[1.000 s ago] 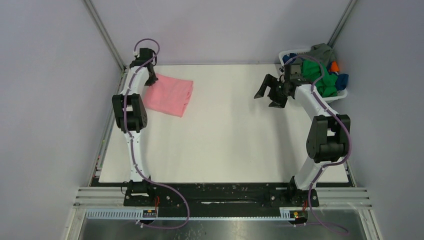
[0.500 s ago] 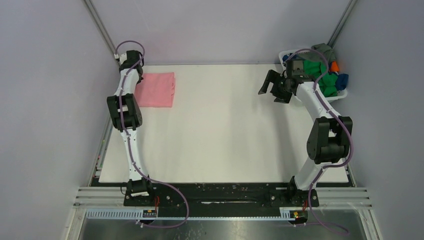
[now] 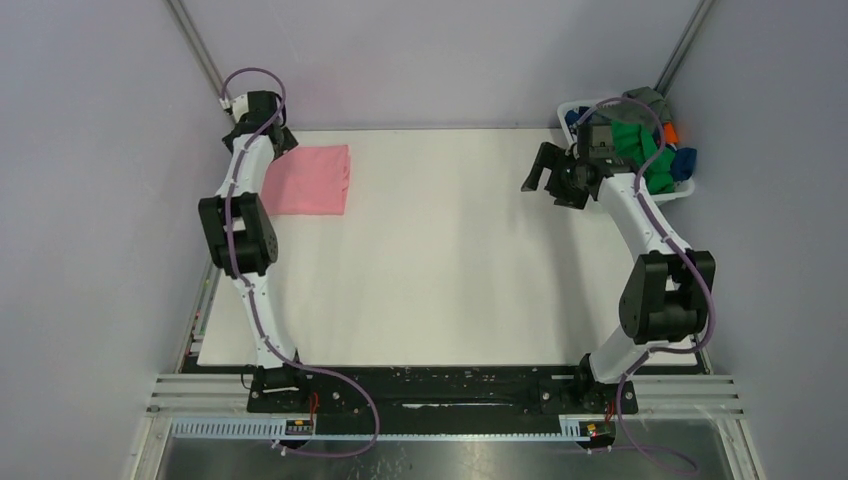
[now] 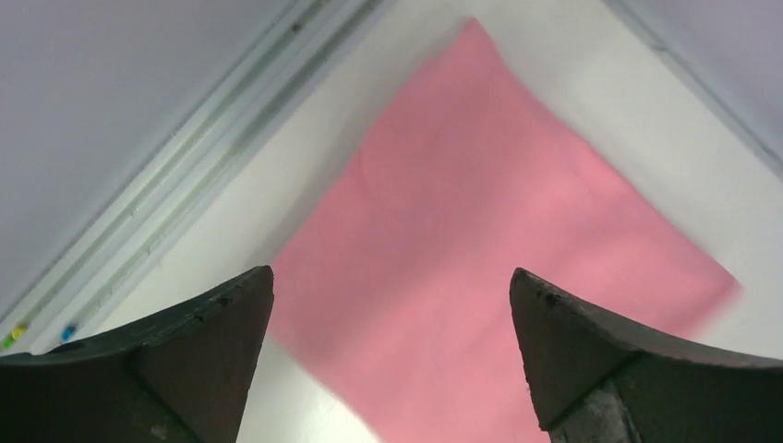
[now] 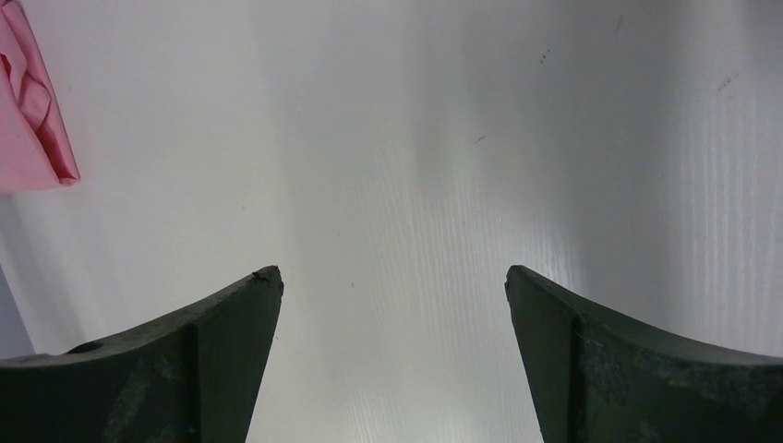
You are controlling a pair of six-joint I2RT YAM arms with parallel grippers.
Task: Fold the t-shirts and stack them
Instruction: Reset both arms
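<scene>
A salmon pink t-shirt (image 3: pixel 310 180) lies folded flat in the table's far left corner, in the middle of the left wrist view (image 4: pixel 489 240). My left gripper (image 3: pixel 278 140) hovers open over the shirt's far left edge, with mostly cloth showing between its fingertips (image 4: pixel 391 271). My right gripper (image 3: pixel 550 178) is open and empty above bare table (image 5: pixel 393 270), just left of the basket. The pink shirt's edge (image 5: pixel 32 120) shows at the top left of the right wrist view. Green (image 3: pixel 640 150), grey (image 3: pixel 645 100), blue (image 3: pixel 685 160) and orange (image 3: pixel 670 130) t-shirts are heaped in the basket.
The white plastic basket (image 3: pixel 575 108) sits at the far right corner against the wall. A metal rail (image 4: pixel 203 157) borders the table's left edge beside the pink shirt. Grey walls enclose the table on three sides.
The left gripper slid the pink shirt further left into the corner, then opened and let it go. The right gripper shifted slightly towards the basket, staying open.
</scene>
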